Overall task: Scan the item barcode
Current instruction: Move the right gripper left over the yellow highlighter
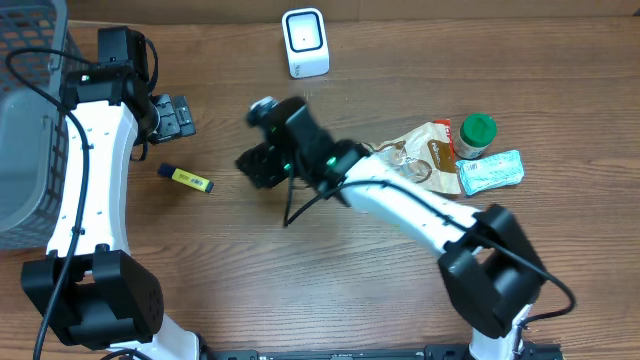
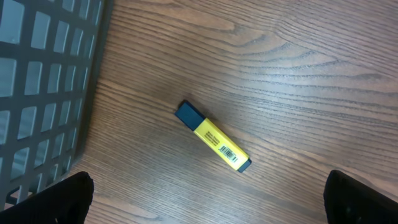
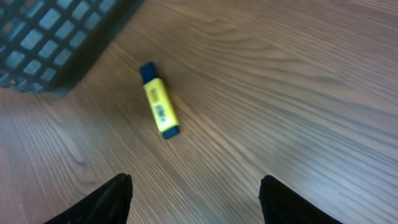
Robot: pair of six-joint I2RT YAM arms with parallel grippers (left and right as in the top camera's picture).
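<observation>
A yellow marker pen with dark blue ends [image 1: 185,178] [image 2: 213,137] [image 3: 159,107] lies flat on the brown wooden desk [image 1: 300,280]. Its barcode faces up, as both wrist views show. It sits just right of the grey plastic mesh basket [image 1: 25,150] [image 2: 37,93] [image 3: 56,37] and touches neither arm.

The left jaws hang above the desk just beyond the pen, spread wide with nothing between them. The right jaws hover near the pen on its right side, also spread and empty.

A white rounded barcode scanner [image 1: 305,42] stands at the far edge, well apart from the pen. To the right, just beyond the white right arm [image 1: 400,205], lie a crumpled plastic bag [image 1: 415,155], a green-lidded jar [image 1: 476,135] and a pale blue packet [image 1: 492,171], close together.
</observation>
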